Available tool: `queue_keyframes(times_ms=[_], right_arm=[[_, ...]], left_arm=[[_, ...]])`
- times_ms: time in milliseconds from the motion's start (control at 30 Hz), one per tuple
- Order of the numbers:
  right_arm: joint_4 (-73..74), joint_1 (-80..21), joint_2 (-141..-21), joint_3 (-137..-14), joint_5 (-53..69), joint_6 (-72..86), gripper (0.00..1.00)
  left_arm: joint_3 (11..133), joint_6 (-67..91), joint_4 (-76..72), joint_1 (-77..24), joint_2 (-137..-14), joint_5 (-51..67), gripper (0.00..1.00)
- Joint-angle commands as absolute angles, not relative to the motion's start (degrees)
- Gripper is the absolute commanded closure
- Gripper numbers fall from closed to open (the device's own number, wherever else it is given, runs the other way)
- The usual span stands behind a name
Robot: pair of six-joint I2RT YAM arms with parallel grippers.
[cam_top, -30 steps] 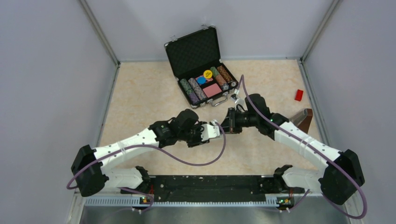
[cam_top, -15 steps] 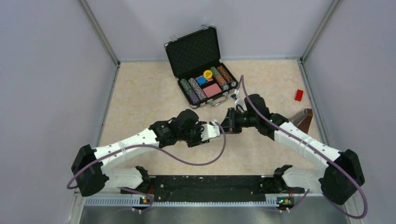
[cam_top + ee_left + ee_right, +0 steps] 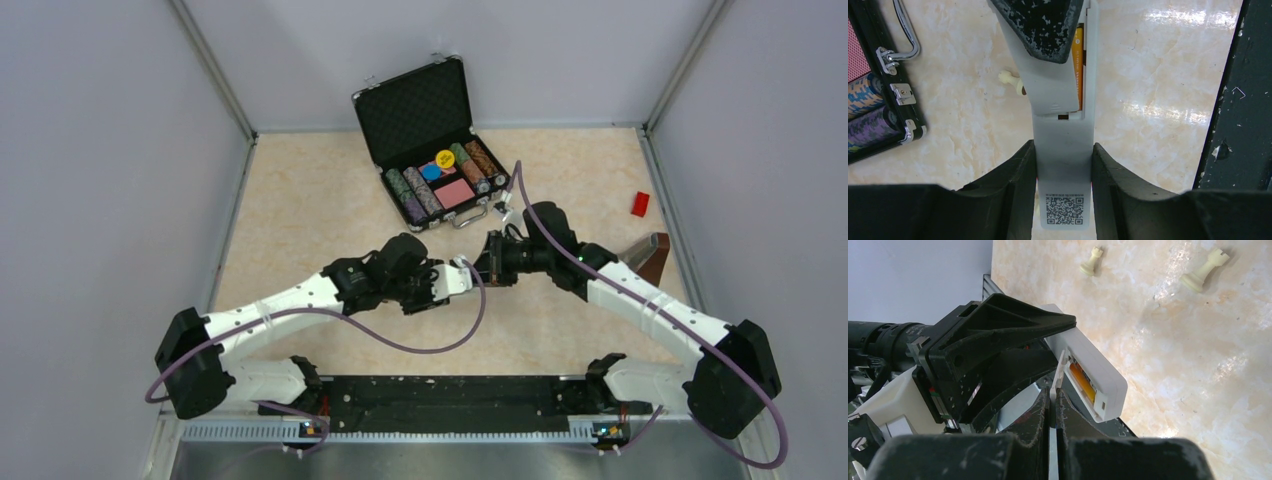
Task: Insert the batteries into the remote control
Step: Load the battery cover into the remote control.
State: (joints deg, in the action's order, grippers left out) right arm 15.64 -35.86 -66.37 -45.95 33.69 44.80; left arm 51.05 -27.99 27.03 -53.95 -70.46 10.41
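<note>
The remote control (image 3: 457, 279) sits near the middle of the counter (image 3: 310, 210), held lengthwise between the fingers of the left end effector (image 3: 440, 283), which pinches its QR-coded end from both sides. In the left wrist view the open slot faces the camera, and an orange battery (image 3: 1078, 65) lies along the slot's 3 o'clock edge. The rest of the slot is hidden under the pale battery cover (image 3: 1048, 85), which lies skewed across it. The right end effector (image 3: 495, 262) meets the remote from 2 o'clock. Its fingers (image 3: 1040, 415) are pressed together on the thin white cover, seen edge-on in the right wrist view, with the cover's tip at the mouth of the slot, just beside the battery. Whether a second battery is seated under the cover cannot be told. A cream pawn-shaped peg (image 3: 1010, 79) lies on the counter at the remote's 9 o'clock in the left wrist view, and a cream rook-shaped piece (image 3: 1205, 271) shows in the right wrist view. At 12 o'clock from the remote an open black chip case (image 3: 415, 105) holds rows of chips. A red block (image 3: 640, 204) lies at 2 o'clock, and a brown wedge (image 3: 648, 255) at 3 o'clock.
</note>
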Motion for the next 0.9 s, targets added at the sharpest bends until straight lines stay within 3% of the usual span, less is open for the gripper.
queue_keyframes(times_ms=[0, 867], right_arm=[[12.46, -36.56, -65.23, -47.16, 34.24, 45.26, 1.0], [13.89, -37.4, -66.46, -45.18, 31.9, 43.86, 1.0]], left_arm=[[53.87, -27.08, 24.94, -54.23, -70.5, 10.89, 1.0], [54.58, -25.49, 24.76, -54.23, -70.4, 10.83, 1.0]])
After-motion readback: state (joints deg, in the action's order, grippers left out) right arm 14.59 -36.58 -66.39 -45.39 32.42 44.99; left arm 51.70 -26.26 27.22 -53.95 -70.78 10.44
